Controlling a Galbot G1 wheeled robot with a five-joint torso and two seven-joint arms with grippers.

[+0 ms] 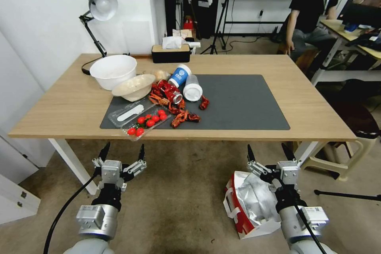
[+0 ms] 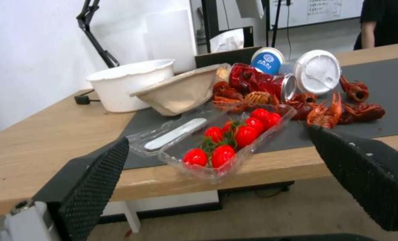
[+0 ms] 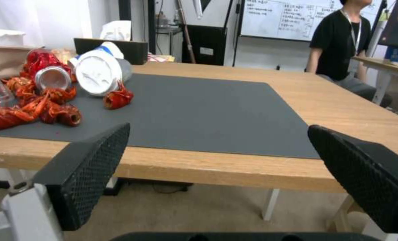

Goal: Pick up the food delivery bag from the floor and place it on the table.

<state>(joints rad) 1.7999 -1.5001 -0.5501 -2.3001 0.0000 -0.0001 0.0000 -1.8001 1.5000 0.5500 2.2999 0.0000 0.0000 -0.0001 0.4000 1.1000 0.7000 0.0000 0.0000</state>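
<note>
One paper bag on the floor, two claws spread wide and holding nothing.

Relative to the desk, the food delivery bag is found on the floor just in front of the near edge, toward the right-hand leg, with the right claw held above its open mouth and the left claw raised farther left, also before that edge. The bag is judged light but soft: thin white paper with red side panels and crinkled silver foil lining that would crumple if squeezed. The looped white handles at its rim are judged the safest hold, the walls being likely to buckle. On the desk, the smooth dark mat is bare on its right half; its left half is crowded with bowls, cups and red shells.
</note>
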